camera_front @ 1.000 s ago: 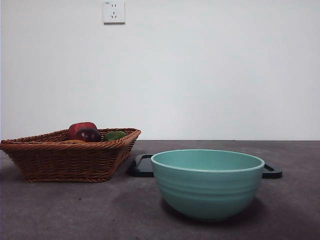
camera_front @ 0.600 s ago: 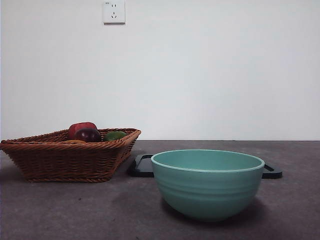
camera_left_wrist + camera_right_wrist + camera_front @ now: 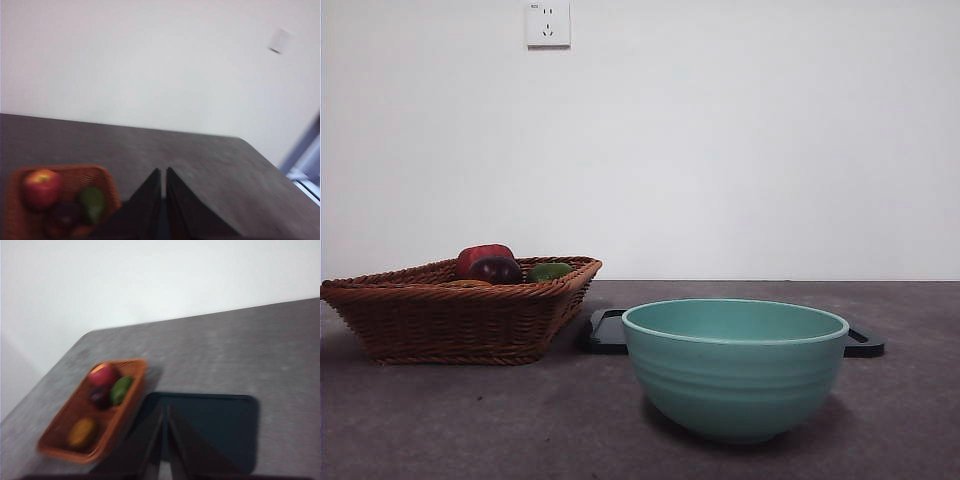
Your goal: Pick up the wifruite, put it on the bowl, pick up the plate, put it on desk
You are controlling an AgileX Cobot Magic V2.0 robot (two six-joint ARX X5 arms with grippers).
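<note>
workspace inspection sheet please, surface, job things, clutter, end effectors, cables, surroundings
surface: dark grey matte desk, no spills seen.
job's things: small orange-brown fruit lies in the brown wicker basket; mint-teal glazed round bowl stands on the desk, nothing visible above its rim; flat dark tray lies behind the bowl, beside the basket.
clutter: red apple, dark purple round fruit and green fruit share the basket.
end effectors: left end effector and right end effector both shut, holding nothing, above the desk.
cables: nothing seen.
surroundings: white wall with a white socket.
</note>
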